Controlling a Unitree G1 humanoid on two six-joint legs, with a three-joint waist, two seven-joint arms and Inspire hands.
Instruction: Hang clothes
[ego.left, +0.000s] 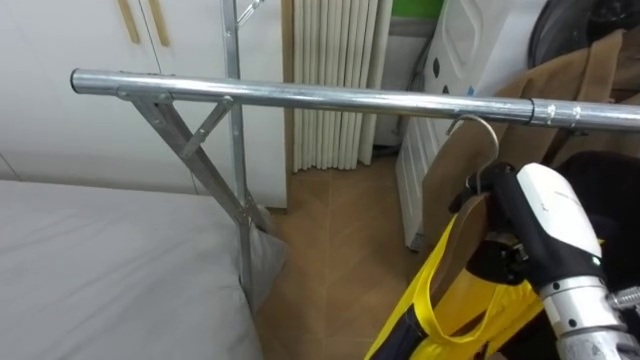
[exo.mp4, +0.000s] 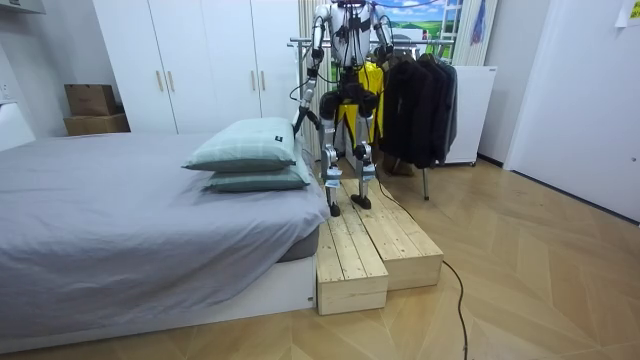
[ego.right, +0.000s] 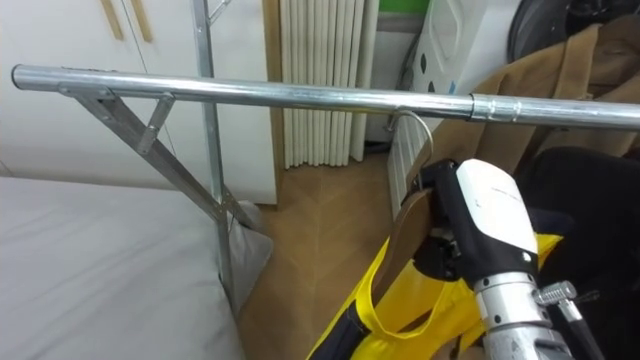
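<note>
A metal clothes rail (ego.left: 300, 97) runs across the eye views at chest height. My right hand (ego.left: 548, 215) is just below it on the right, fingers curled round the neck of a wooden hanger (ego.left: 452, 225) that carries a yellow garment (ego.left: 455, 310). The hanger's wire hook (ego.left: 487, 130) stands right at the rail's underside; whether it rests over the rail I cannot tell. In the room view I stand on a wooden platform (exo.mp4: 370, 240) facing the rack, the yellow garment (exo.mp4: 366, 85) before me. My left hand (exo.mp4: 299, 120) hangs low on the room view's left.
A brown coat (ego.left: 590, 65) and dark clothes (ego.left: 605, 170) hang on the rail to the right of the hanger. The rack's diagonal brace (ego.left: 190, 145) and upright post stand at left. The bed (ego.left: 100, 270) lies at lower left, with pillows (exo.mp4: 245, 155) near the rack.
</note>
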